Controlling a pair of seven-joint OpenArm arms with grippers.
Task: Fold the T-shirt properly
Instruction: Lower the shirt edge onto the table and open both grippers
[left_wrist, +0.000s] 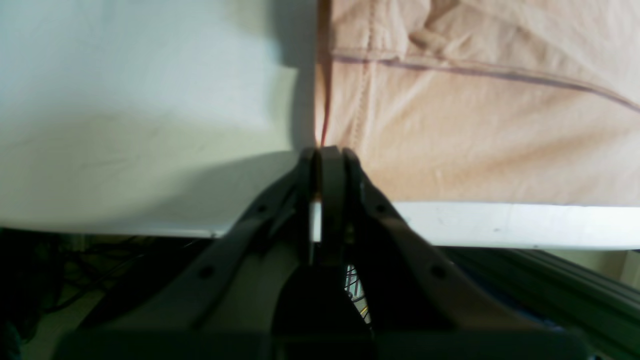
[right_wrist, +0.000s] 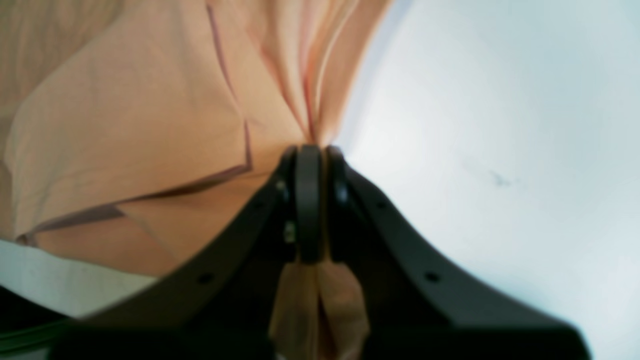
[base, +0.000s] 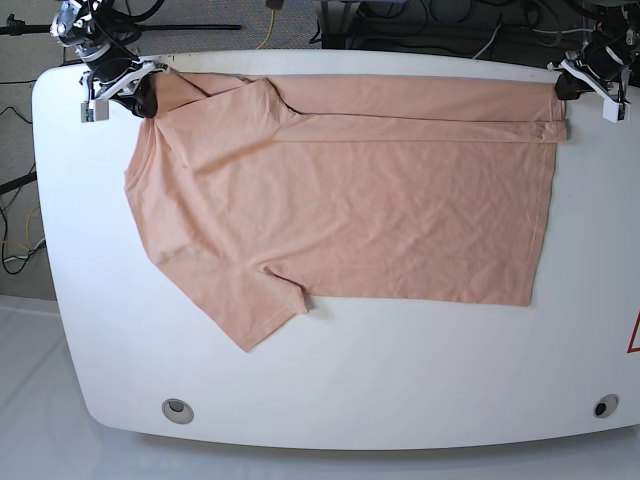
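My left claw (base: 562, 84) and right claw (base: 143, 97) each pinch shut on a far corner of the salmon-pink T-shirt (base: 350, 210), which spreads between them across the white table (base: 400, 370).

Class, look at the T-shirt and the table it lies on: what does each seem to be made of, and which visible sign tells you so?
T-shirt: apparently soft matte knit fabric, perhaps cotton; it creases, drapes limply and shows stitched hems. Table: a hard, smooth white board, probably laminate or painted wood; the pictures cannot settle which. It has a faint sheen and a clean rounded edge.
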